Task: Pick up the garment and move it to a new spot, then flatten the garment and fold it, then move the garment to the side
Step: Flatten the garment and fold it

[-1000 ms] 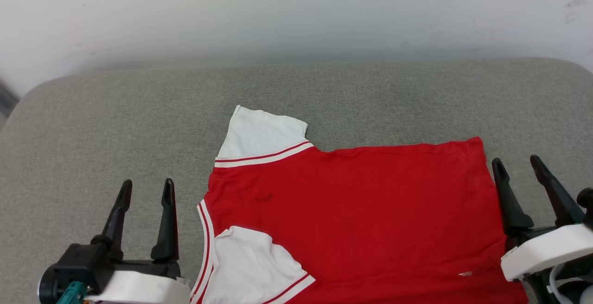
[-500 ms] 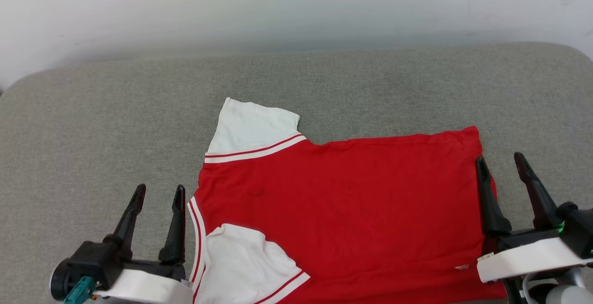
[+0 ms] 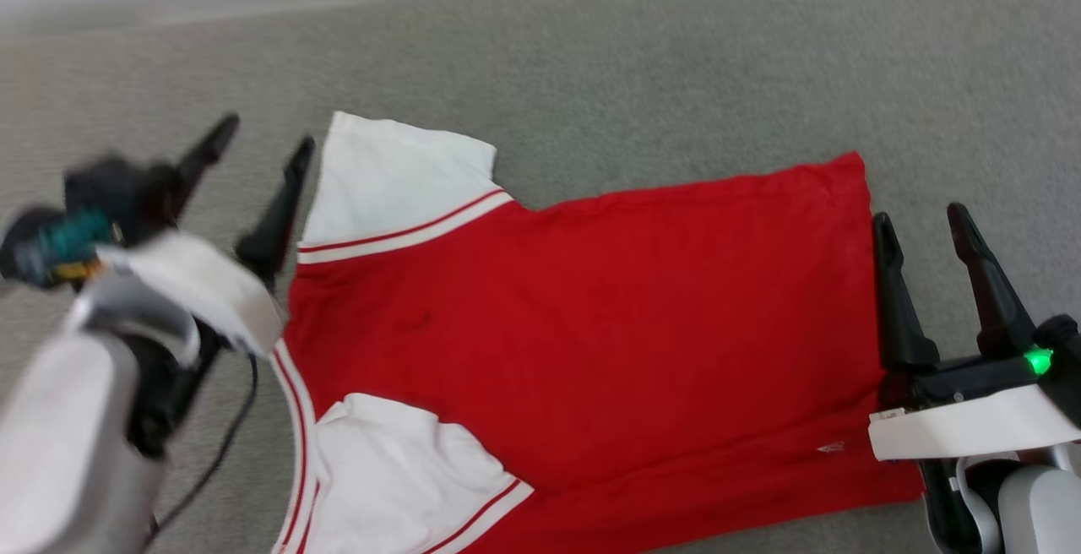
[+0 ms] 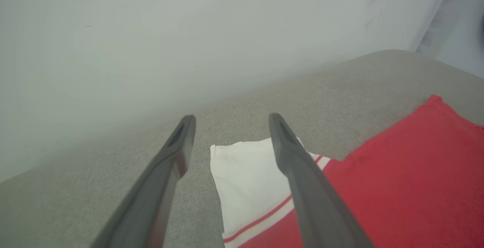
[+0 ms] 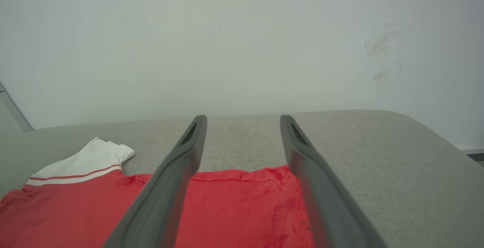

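Lying flat on the grey upholstered cushion (image 3: pixel 676 73), the red T-shirt (image 3: pixel 591 326) looked light, soft and limp, best pinched at its far white sleeve (image 3: pixel 397 174) and hem corner (image 3: pixel 849 172). The left gripper (image 3: pixel 267 133) hovered beside that sleeve and the right gripper (image 3: pixel 919 216) beside the hem, both spread wide and empty. A white wall (image 5: pixel 227 32) stood behind.

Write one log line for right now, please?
garment: spread on grey cushion | left gripper: open, beside far sleeve | right gripper: open, at hem

Blk jaws, white wrist covers (image 3: pixel 971 436), green LED (image 3: pixel 1039 361), blk cable (image 3: pixel 230 440)
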